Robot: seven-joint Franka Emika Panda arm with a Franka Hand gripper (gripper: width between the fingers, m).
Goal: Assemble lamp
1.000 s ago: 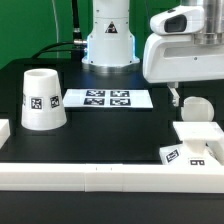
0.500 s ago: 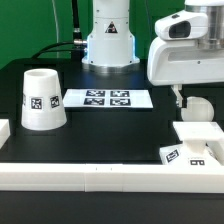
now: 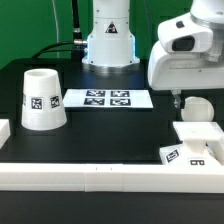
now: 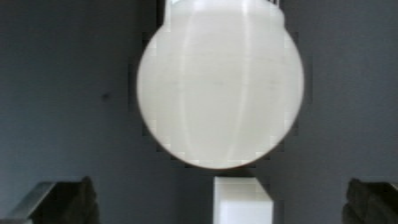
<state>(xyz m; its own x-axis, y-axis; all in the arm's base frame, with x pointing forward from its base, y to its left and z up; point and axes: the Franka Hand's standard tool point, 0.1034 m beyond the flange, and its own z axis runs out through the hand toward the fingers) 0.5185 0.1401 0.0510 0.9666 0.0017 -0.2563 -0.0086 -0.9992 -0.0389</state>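
The white ball-shaped bulb (image 3: 198, 108) lies on the black table at the exterior view's right. In the wrist view the bulb (image 4: 217, 85) fills the middle as a tall oval. My gripper (image 3: 178, 98) hangs just to the bulb's left in the exterior view, and only one fingertip shows below the white hand. In the wrist view the gripper (image 4: 217, 205) is open and empty, with dark fingers (image 4: 63, 200) at both edges. The square base (image 3: 198, 135) sits in front of the bulb. The tapered shade (image 3: 43, 98) stands at the exterior view's left.
The marker board (image 3: 107, 98) lies in the middle behind. A long white rail (image 3: 100, 175) runs along the front, with a short white piece (image 3: 4, 130) at the left. The arm's pedestal (image 3: 108, 40) stands at the back. A white block (image 4: 242, 200) shows between the fingers in the wrist view.
The hand has tilted, but it still stands about as close to the bulb. The lamp parts have not moved.
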